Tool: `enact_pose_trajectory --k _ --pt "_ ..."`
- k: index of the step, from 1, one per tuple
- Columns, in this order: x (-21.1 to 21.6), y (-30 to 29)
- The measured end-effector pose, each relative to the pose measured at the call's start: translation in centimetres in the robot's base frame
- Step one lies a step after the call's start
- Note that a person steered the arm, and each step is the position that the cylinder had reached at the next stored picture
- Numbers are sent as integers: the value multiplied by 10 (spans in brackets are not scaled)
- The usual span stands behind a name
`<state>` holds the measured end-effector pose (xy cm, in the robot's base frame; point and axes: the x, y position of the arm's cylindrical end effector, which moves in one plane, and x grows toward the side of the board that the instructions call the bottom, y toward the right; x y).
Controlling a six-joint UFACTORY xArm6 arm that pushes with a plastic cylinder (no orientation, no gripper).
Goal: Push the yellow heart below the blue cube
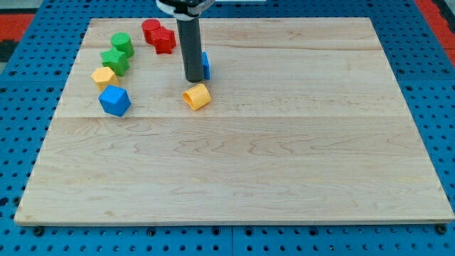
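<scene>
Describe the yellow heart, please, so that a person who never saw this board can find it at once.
Start at the dark rod that comes down near the top middle of the wooden board. Just below my tip lies the yellow heart, apart from the cluster at the view's left. The other yellow block sits in that cluster, above the blue cube; the heart lies alone by the rod.

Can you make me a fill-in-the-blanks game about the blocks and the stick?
1. My tip is just above the ____ heart.
2. The rod partly hides a small ____ block.
3. The blue cube lies toward the view's ____.
4. The green star sits below the green ____.

Missing words: yellow, blue, left, cylinder
</scene>
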<state>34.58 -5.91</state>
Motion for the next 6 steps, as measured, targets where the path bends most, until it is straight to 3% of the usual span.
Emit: enact_pose_trajectory --k 1,2,4,6 --pt "7 16" --pt "47 22" --pt "101 -33" --pt "108 -83"
